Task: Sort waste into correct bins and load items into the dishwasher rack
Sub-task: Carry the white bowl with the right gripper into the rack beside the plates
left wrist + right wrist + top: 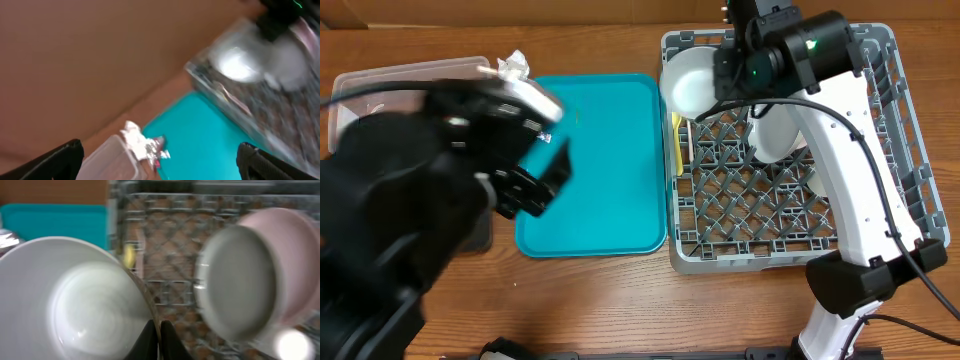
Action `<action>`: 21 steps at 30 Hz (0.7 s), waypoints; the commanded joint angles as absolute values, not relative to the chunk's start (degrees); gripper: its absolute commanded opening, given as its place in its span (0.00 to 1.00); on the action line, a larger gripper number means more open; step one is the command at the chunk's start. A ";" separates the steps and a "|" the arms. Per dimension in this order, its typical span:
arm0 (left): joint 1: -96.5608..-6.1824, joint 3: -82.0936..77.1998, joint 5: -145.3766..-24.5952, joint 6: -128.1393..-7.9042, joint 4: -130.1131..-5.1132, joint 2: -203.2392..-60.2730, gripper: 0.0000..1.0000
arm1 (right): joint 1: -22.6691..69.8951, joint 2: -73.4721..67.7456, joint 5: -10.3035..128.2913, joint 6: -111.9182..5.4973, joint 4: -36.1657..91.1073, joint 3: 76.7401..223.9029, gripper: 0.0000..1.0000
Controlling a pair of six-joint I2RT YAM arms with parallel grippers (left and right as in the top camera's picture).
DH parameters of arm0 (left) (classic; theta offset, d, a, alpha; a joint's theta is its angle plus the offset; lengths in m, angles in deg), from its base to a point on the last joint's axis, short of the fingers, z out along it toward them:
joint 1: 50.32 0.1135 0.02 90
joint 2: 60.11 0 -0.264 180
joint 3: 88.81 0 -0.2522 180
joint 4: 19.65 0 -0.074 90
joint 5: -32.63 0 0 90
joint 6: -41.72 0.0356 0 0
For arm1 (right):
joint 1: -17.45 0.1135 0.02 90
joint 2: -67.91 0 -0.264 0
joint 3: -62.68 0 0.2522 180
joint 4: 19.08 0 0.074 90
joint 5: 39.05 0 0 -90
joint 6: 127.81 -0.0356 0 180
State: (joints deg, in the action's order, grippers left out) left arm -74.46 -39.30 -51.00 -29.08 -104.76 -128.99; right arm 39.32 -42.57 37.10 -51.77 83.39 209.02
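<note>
At the far left corner of the dishwasher rack [750, 262], the white bowl [688, 85] looks stiff, smooth and probably light. It seems best taken by its thin rim, yet apt to slip. The right end effector [159, 340] is pinched shut on that rim. The left end effector [160, 146] hangs wide open and empty by the teal tray's left edge, where a crumpled napkin [137, 140] lies.

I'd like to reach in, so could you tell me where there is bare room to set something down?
The teal tray is nearly bare, between the left arm and the rack. The rack's near peg rows are free. So is the table in front of the tray. Crowded: the rack's far side, with bowl and plates under the right arm.
</note>
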 commanded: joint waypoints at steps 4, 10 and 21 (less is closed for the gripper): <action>-73.04 -39.98 -36.77 -50.98 -99.34 -123.72 1.00 | 43.89 -38.54 10.00 -57.76 88.35 209.30 0.04; -73.04 -39.95 -32.53 -53.67 -99.60 -123.72 1.00 | 47.60 -38.61 5.32 -50.02 88.44 209.24 0.04; -73.06 -39.95 -32.51 -53.63 -100.21 -124.40 1.00 | 48.15 -44.05 6.02 -40.47 87.61 209.15 0.04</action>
